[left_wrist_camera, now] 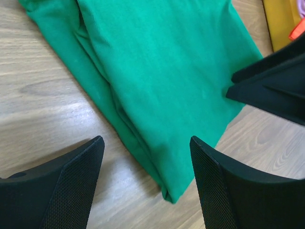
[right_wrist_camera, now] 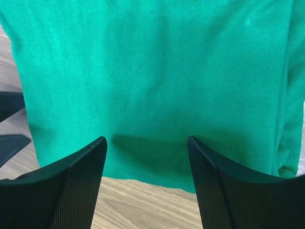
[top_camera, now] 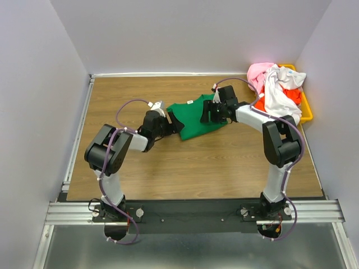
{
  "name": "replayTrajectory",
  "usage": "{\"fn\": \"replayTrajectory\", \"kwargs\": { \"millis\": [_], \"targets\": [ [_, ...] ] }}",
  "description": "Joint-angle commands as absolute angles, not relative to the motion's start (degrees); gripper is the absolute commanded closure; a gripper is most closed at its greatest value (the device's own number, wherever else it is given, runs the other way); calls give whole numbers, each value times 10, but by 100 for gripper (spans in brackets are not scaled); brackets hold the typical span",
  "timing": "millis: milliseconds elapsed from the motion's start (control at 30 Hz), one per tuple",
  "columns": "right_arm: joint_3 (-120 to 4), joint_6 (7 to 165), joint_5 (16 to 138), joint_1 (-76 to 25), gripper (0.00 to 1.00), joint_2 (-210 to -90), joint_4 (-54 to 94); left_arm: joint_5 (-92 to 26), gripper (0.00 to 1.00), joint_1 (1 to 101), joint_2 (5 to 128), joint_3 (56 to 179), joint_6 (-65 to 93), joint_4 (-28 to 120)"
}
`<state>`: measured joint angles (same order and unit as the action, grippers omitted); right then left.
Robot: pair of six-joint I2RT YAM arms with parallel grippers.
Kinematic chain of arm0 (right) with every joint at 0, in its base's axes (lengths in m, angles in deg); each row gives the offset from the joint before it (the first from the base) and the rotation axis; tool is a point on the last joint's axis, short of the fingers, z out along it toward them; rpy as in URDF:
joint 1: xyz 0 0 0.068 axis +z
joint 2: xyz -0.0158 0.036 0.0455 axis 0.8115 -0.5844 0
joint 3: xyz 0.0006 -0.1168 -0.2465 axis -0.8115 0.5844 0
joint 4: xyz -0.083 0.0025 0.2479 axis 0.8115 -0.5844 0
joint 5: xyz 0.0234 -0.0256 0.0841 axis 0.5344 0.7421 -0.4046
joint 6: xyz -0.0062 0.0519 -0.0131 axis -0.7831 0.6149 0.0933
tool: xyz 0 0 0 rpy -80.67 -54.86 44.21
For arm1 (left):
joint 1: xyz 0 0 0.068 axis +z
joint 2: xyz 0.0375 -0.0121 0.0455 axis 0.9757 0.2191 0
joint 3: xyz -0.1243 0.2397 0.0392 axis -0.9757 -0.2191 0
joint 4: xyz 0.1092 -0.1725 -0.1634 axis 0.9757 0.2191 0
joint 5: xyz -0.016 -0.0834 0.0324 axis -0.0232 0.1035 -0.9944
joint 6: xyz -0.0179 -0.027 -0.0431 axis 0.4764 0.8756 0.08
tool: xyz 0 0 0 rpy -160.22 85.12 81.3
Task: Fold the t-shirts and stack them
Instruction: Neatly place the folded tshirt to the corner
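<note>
Green t-shirt [top_camera: 195, 119] lies part-folded on the counter [top_camera: 224, 162] near the far edge. Left gripper [left_wrist_camera: 145, 143] and right gripper [right_wrist_camera: 147, 143] both gape over it, holding nothing. Other t-shirts [top_camera: 275, 89] wait heaped in the bin [top_camera: 307, 112], far right corner. No stack yet, I'd say.
</note>
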<state>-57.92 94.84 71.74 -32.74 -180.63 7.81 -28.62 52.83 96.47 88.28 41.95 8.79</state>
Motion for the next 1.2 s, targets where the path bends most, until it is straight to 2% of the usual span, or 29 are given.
{"fn": "replayTrajectory", "kwargs": {
  "millis": [0,700,933,1100,1133,1167],
  "targets": [
    [-569,949,713,-324,25,-1815,90,-286,20,526,991,919,449,114],
    [-563,947,721,-324,25,-1808,90,-336,20,526,1043,953,498,190],
    [-564,949,715,-324,25,-1811,90,-334,39,520,1067,968,501,189],
    [-562,950,712,-324,25,-1809,90,-338,68,519,1068,968,498,190],
    [-561,950,711,-324,25,-1808,91,-336,78,519,1069,970,497,190],
    [-560,951,710,-324,25,-1808,92,-334,84,519,1069,971,496,190]
  ]
}}
